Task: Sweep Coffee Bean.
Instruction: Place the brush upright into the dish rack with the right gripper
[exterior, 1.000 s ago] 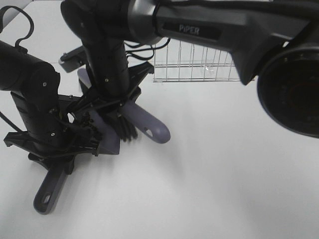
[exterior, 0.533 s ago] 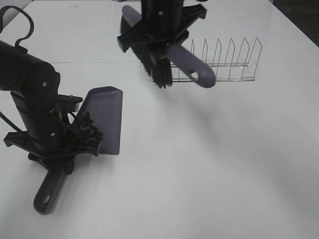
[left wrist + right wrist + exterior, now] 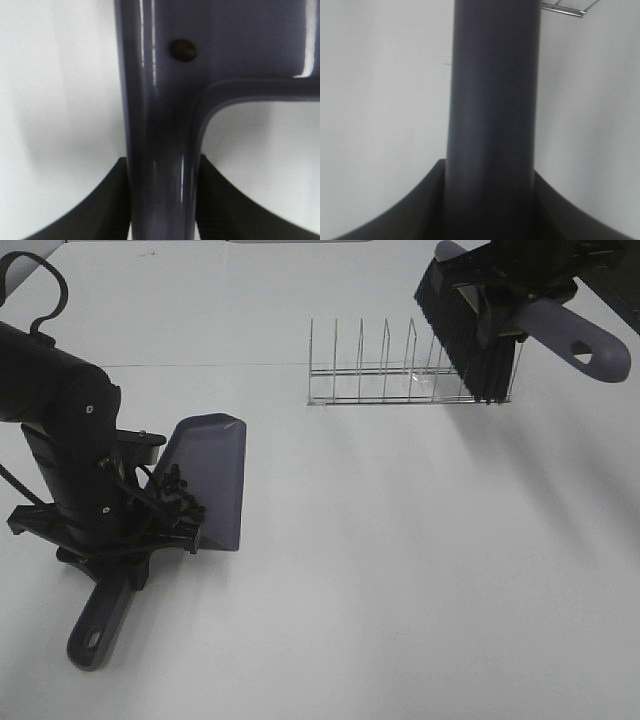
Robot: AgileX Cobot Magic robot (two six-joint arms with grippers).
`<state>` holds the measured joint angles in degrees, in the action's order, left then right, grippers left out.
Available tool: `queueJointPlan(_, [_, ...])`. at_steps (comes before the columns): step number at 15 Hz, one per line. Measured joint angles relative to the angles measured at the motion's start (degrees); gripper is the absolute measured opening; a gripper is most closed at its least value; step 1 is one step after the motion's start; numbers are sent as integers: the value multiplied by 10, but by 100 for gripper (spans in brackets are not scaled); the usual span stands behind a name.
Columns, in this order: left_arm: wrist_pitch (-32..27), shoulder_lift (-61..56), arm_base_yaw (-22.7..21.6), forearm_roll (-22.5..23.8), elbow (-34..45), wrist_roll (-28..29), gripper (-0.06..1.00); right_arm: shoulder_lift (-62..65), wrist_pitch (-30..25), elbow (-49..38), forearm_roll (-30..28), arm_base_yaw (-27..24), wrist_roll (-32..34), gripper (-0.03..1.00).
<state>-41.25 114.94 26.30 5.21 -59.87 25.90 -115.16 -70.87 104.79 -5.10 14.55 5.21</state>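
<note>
The purple-grey dustpan (image 3: 215,472) lies on the white table at the left, its handle (image 3: 98,625) pointing to the near edge. My left gripper (image 3: 118,558) is shut on that handle, as the left wrist view (image 3: 162,200) shows close up. A small cluster of dark coffee beans (image 3: 178,492) sits at the back of the pan, and one bean (image 3: 182,50) shows in the left wrist view. My right gripper (image 3: 520,285) is shut on the brush (image 3: 470,335) and holds it in the air at the far right, bristles down. The brush handle (image 3: 492,100) fills the right wrist view.
A wire dish rack (image 3: 400,370) stands on the table at the back, just under and left of the raised brush. Its edge shows in the right wrist view (image 3: 565,9). The white table (image 3: 420,570) stretches to the right of the dustpan.
My right arm has lifted the brush from the dustpan and carried it up and right, past the rack. The left arm and dustpan have not moved.
</note>
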Motion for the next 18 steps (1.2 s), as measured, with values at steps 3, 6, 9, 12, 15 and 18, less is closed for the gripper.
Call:
queueJointPlan(3, [0,0,0,0,0,0,35,-9,1,-6,7,-14,-1,31])
queueJointPlan(6, [0,0,0,1,0,0,35,-33,2,-33,13,-15,-1,31])
queueJointPlan(9, [0,0,0,1,0,0,35,-49,2,-67,2,-15,0,31])
queueJointPlan(12, [0,0,0,1,0,0,35,-52,2,-77,-25,-16,5,31])
queueJointPlan(15, [0,0,0,1,0,0,35,-52,2,-77,-34,-26,17,31])
queueJointPlan(18, [0,0,0,1,0,0,35,-58,44,-77,-29,-28,19,31])
